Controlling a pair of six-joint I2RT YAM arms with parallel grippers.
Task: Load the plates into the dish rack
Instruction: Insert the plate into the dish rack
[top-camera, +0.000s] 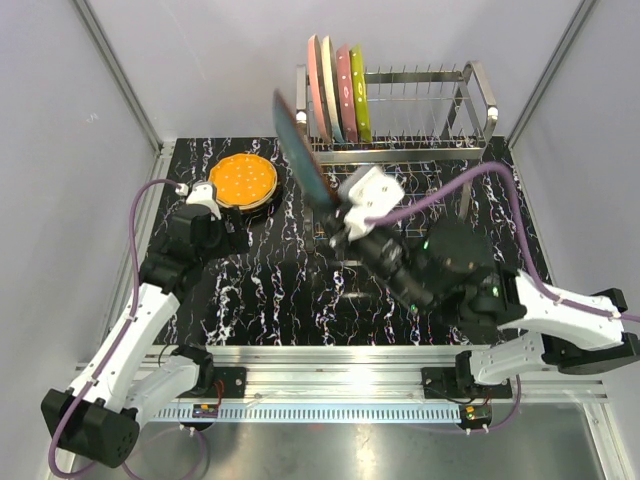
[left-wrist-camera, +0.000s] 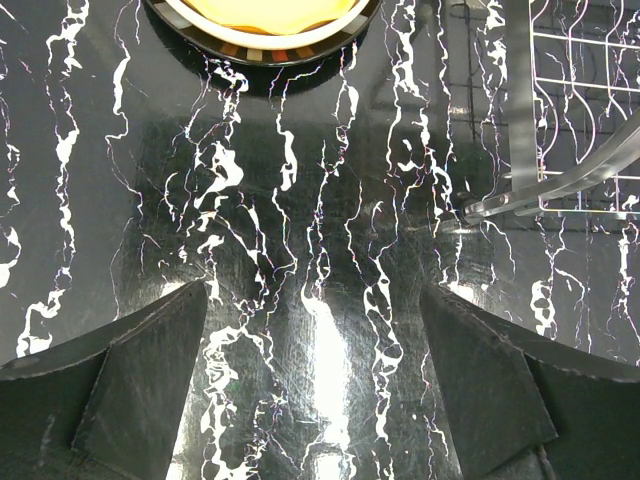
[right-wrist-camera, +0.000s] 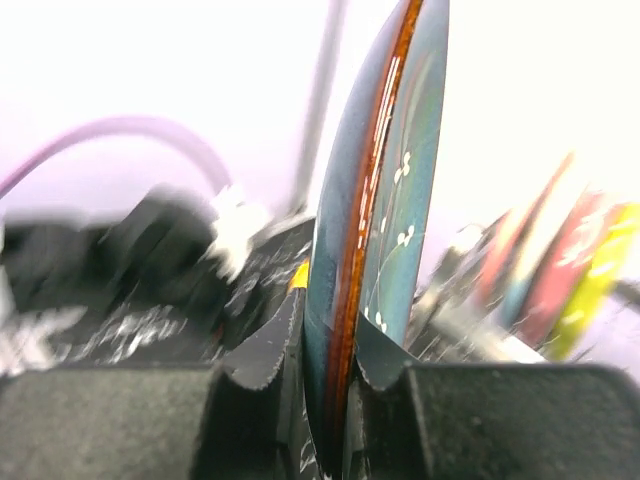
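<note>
The dish rack (top-camera: 430, 110) stands at the back right, with several plates (top-camera: 338, 92) upright at its left end. My right gripper (top-camera: 338, 208) is shut on the lower rim of a teal plate (top-camera: 300, 150), held on edge and tilted in front of the rack's left end. In the right wrist view the teal plate (right-wrist-camera: 385, 200) sits edge-on between the fingers of the right gripper (right-wrist-camera: 335, 340). An orange plate (top-camera: 243, 181) lies on a dark-rimmed one at the back left of the table. My left gripper (top-camera: 210, 205) is just short of it, and in its wrist view the left gripper (left-wrist-camera: 312, 295) is open over bare table.
The black marbled table (top-camera: 280, 290) has grey walls on three sides and a metal rail along the near edge. In the left wrist view the stacked plates (left-wrist-camera: 265, 20) lie straight ahead and the rack's foot (left-wrist-camera: 560, 150) stands to the right.
</note>
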